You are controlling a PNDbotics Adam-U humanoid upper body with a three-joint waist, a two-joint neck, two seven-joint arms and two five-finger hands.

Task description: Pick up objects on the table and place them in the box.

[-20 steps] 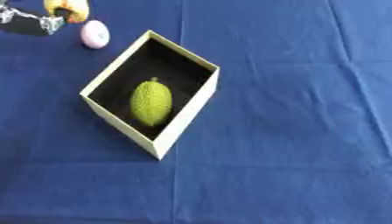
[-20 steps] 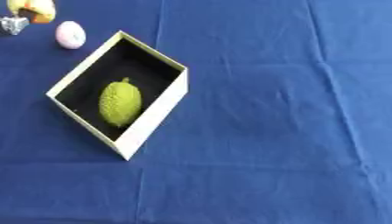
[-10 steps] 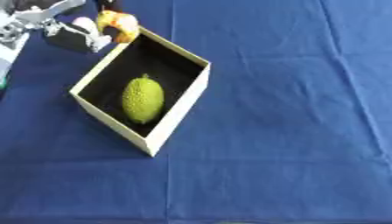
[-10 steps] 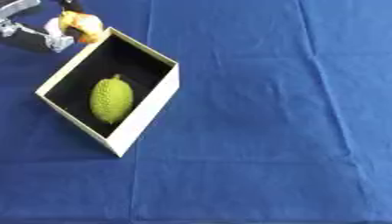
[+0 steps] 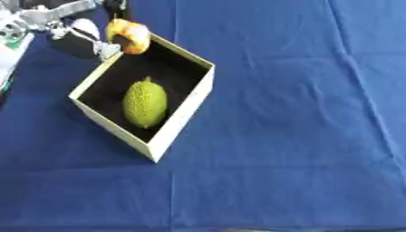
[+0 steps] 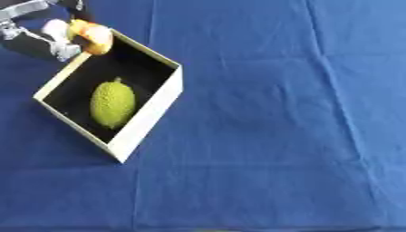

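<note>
A cream-walled box [image 5: 184,113] with a dark inside sits askew on the blue cloth, and a green bumpy fruit [image 5: 145,103] lies in it. My left hand [image 5: 76,43] comes in from the upper left and is shut on a yellow-orange fruit [image 5: 129,36], which it holds just above the box's far corner. A pale rounded thing [image 5: 84,27] shows right beside the hand; I cannot tell what it is. My right hand shows in neither view.
Blue cloth [image 5: 301,136] covers the table, wrinkled, and stretches bare to the right of and in front of the box. A white surface [image 5: 11,54] shows at the far left edge.
My left hand has carried the yellow-orange fruit right and nearer, from beyond the box to its far corner. The whole view has also shifted a little.
</note>
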